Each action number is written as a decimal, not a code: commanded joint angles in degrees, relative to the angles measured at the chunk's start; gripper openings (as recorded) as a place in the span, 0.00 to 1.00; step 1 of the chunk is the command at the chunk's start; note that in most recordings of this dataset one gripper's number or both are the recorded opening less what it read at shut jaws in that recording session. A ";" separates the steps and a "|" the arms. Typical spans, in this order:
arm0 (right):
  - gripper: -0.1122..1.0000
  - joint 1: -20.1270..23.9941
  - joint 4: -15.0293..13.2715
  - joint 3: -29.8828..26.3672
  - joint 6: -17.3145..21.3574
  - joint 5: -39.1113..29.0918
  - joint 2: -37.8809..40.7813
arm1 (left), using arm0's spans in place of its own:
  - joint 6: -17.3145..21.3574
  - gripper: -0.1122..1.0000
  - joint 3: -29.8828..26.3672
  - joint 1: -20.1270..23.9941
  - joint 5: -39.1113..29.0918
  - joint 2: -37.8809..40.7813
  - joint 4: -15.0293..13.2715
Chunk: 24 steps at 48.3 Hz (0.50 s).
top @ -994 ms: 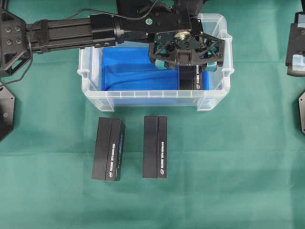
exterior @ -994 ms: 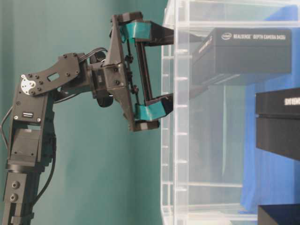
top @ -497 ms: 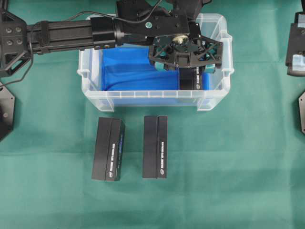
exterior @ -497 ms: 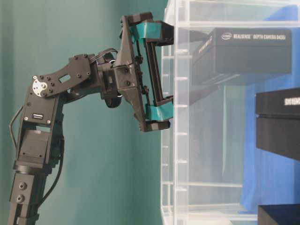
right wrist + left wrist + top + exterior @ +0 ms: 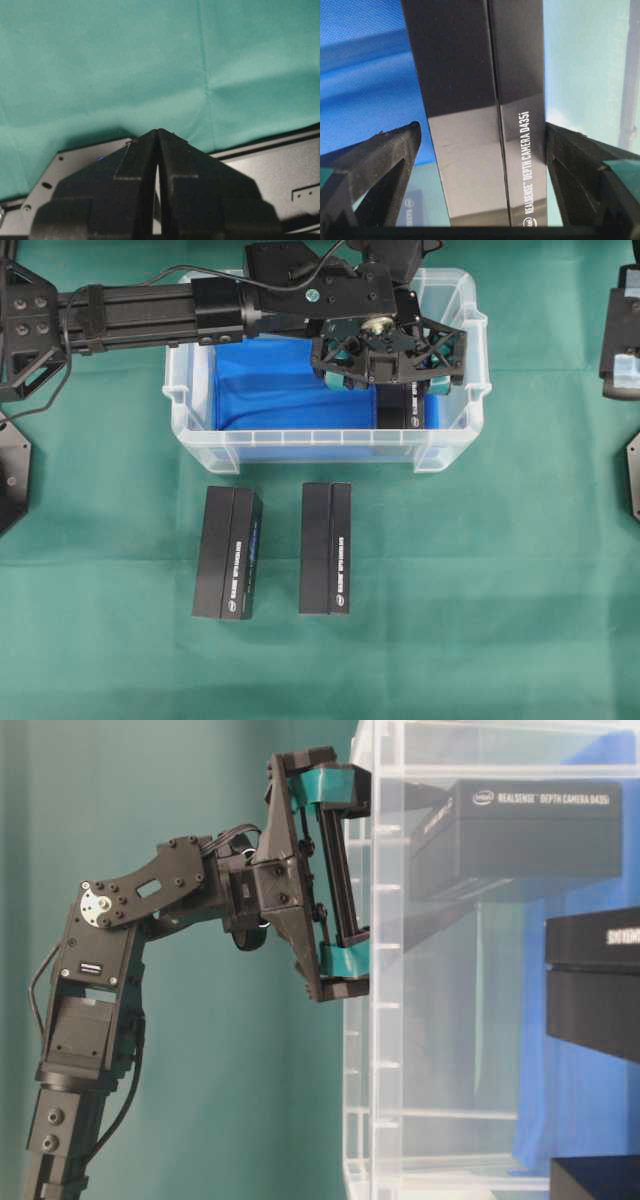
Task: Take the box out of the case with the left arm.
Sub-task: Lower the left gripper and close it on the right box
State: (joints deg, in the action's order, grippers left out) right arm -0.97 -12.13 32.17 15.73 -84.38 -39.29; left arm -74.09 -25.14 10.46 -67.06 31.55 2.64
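We note the left arm [image 5: 150, 312]: matte black, boxy links, exposed screws, thin black cable looping at twelve o'clock. Lattice-frame left gripper [image 5: 335, 885], teal pads. Silver hub disc at nine o'clock.

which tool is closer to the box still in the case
Left. The left tool hangs open right over the box in the case. The right tool is shut, parked away over the green cloth.

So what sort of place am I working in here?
Probably a robotics lab bench, not a home or shop: a green cloth covers the table, black depth camera boxes lie in a row, and a clear plastic case stands under the left gripper.
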 commanded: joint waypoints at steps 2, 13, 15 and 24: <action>0.12 -0.09 0.09 -0.53 0.18 0.09 -0.09 | 0.00 0.93 -0.70 0.26 0.26 -0.97 0.09; 0.12 -0.09 0.18 -0.53 0.18 0.09 0.00 | -0.09 0.74 -0.79 0.09 0.09 -0.97 -0.62; 0.12 -0.09 0.09 -0.53 0.18 0.09 -0.09 | -0.09 0.66 -0.79 0.00 0.09 -0.97 -0.62; 0.12 -0.09 0.09 -0.53 0.18 0.09 -0.09 | -0.09 0.65 -0.79 -0.35 -0.62 -1.05 -0.62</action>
State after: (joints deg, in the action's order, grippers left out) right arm -0.97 -12.04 32.17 15.82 -84.38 -39.29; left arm -74.27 -25.14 10.55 -67.32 31.55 2.11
